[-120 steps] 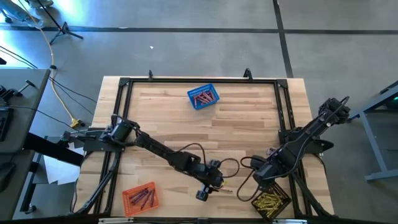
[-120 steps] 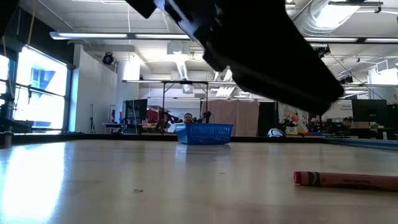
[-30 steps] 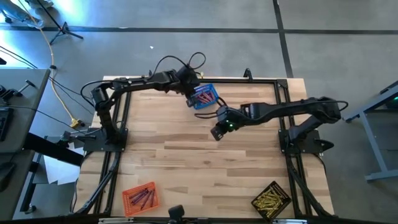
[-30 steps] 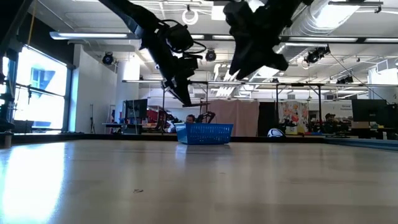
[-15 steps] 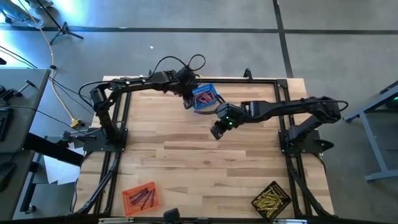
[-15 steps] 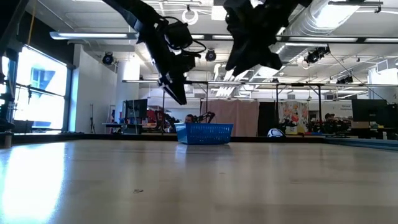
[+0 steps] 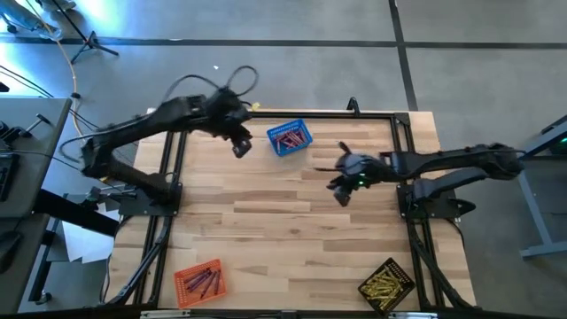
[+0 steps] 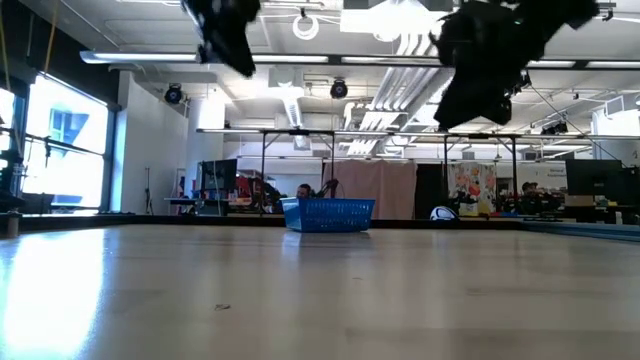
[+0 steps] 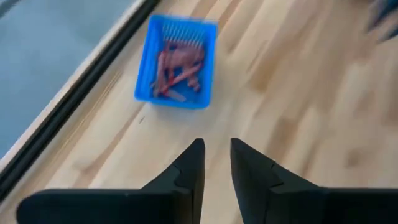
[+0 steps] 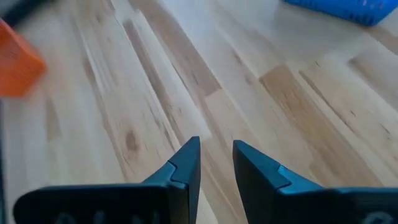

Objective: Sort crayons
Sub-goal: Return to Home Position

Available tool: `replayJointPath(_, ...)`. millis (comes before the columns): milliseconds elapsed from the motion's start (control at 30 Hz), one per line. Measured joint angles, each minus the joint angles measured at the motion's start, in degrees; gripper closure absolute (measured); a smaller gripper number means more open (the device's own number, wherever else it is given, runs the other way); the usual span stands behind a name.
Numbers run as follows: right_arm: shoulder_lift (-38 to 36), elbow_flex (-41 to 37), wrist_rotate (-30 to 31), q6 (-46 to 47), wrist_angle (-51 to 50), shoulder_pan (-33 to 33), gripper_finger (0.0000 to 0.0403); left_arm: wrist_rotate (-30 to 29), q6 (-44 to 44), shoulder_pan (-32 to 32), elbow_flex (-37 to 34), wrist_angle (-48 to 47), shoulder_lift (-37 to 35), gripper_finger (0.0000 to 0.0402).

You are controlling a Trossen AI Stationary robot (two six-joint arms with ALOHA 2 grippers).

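Red crayons [image 9: 178, 64] lie in the blue mesh basket [image 7: 290, 139] at the table's far middle. My left gripper [image 9: 216, 147] hovers high to the left of this basket, open by a narrow gap with nothing between its fingers. It shows in the high view as my left gripper [image 7: 241, 147]. My right gripper [image 7: 341, 192] hangs over bare wood right of centre, nearer than the basket. In its wrist view my right gripper [image 10: 215, 147] is also open by a narrow gap and holds nothing. More crayons lie in the orange basket [image 7: 200, 281] and yellow ones in the black basket [image 7: 387, 284].
A black metal frame [image 7: 174, 159] runs around the tabletop. The orange basket sits at the near left corner and the black one at the near right. Bare wood [image 7: 283, 230] spreads across the table's middle. In the low view both arms hang well above the tabletop [image 8: 320, 290].
My left gripper has pulled away from above the blue basket toward the table's left edge and has risen. My right gripper has drawn back toward the table's right edge, away from the basket. The baskets have stayed where they were.
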Motion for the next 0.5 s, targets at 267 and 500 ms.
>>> replayJointPath(267, -16.9, -16.5, 3.9, -4.3, 22.5, -0.6, 0.0325, -5.8, -9.1, -9.7, -0.1, 1.4, -13.0, 0.0342)
replayJointPath(500, -26.5, -24.6, 7.6, -7.5, 26.0, -1.4, 0.0325, -11.7, -12.9, -18.5, -3.9, 1.8, -16.8, 0.0342)
